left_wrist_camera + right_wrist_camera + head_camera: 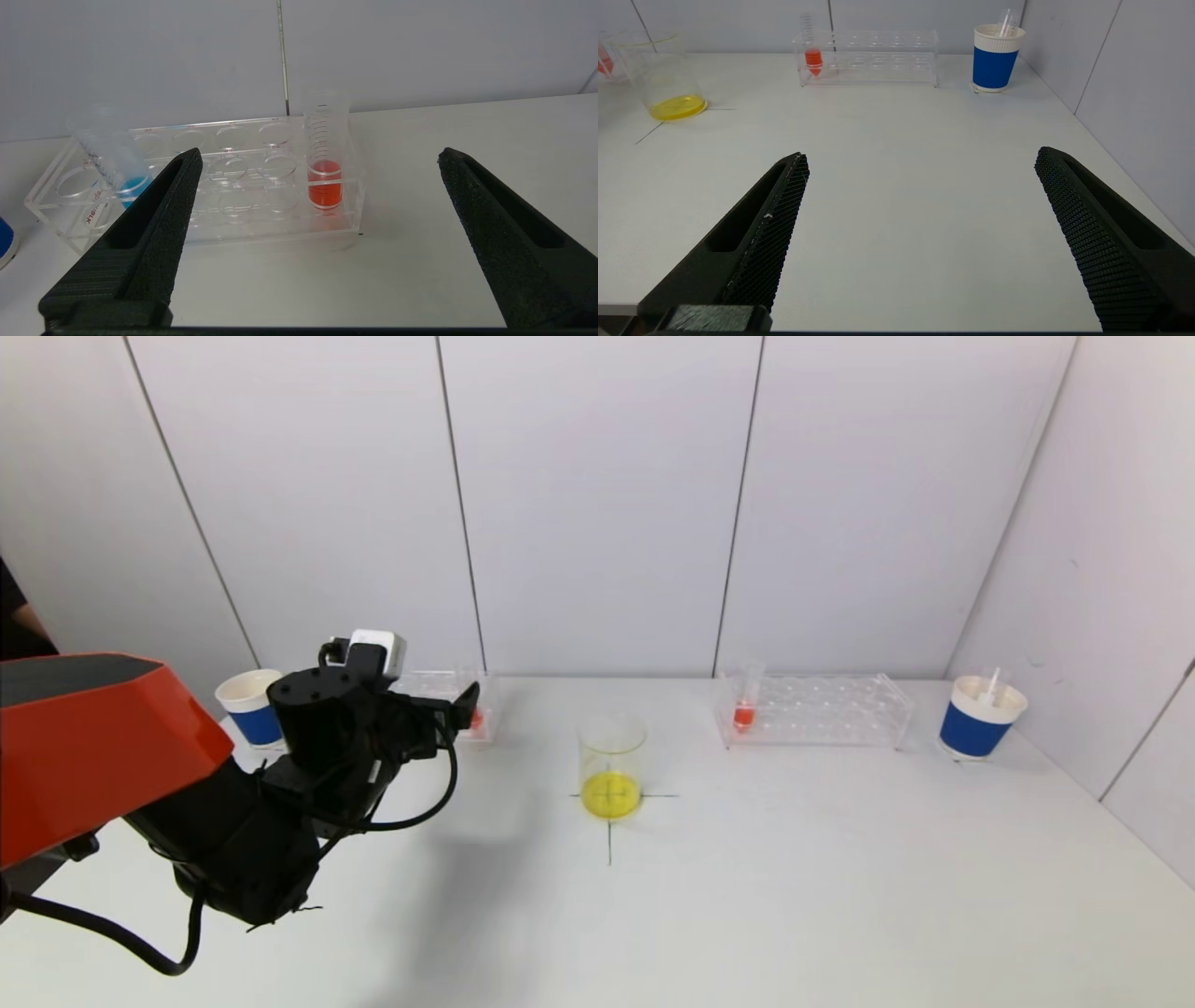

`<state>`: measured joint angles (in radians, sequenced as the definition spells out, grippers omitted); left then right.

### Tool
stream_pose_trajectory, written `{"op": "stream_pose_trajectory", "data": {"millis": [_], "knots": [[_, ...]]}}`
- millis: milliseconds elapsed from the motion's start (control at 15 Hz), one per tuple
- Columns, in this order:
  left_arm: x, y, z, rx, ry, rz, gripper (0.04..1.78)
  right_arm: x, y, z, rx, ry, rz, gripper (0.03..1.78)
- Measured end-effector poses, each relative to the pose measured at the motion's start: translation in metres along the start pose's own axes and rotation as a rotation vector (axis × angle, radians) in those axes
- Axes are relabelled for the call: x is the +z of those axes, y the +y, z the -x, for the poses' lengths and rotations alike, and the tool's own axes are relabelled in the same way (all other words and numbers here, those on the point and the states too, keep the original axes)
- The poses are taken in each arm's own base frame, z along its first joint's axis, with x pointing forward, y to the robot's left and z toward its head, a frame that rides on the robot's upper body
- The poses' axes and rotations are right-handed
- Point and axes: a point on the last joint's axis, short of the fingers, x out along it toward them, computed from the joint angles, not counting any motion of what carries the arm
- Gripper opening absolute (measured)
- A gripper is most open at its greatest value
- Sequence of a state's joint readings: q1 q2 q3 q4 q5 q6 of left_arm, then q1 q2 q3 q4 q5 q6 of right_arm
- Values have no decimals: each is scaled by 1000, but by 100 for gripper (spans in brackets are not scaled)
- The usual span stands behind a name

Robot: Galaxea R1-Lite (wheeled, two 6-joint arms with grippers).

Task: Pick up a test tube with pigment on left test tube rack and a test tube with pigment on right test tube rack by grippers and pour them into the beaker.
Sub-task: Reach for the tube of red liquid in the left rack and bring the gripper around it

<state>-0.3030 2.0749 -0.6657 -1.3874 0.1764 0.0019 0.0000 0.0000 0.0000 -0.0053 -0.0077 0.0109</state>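
- At centre left of the head view, the left gripper is hovering just before the left test tube rack, fingers spread wide, holding nothing.
- Inside that rack, a tube of red pigment is standing upright at one end; a blue-filled tube is leaning at the other.
- High over the table, the right gripper is gaping empty, well apart from the right test tube rack and its red tube.
- At mid-frame, the beaker is holding yellow liquid.
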Motion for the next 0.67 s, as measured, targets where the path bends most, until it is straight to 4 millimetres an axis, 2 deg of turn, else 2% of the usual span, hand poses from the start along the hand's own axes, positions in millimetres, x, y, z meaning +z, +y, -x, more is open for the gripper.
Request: {"op": "stream_pose_trajectory", "data": {"millis": [333, 667], "knots": [[-24, -4, -22, 1, 8, -1, 176, 0, 0, 0, 0, 0, 0, 176], [-29, -5, -38, 20, -8, 1, 176, 0, 0, 0, 0, 0, 0, 176]]}}
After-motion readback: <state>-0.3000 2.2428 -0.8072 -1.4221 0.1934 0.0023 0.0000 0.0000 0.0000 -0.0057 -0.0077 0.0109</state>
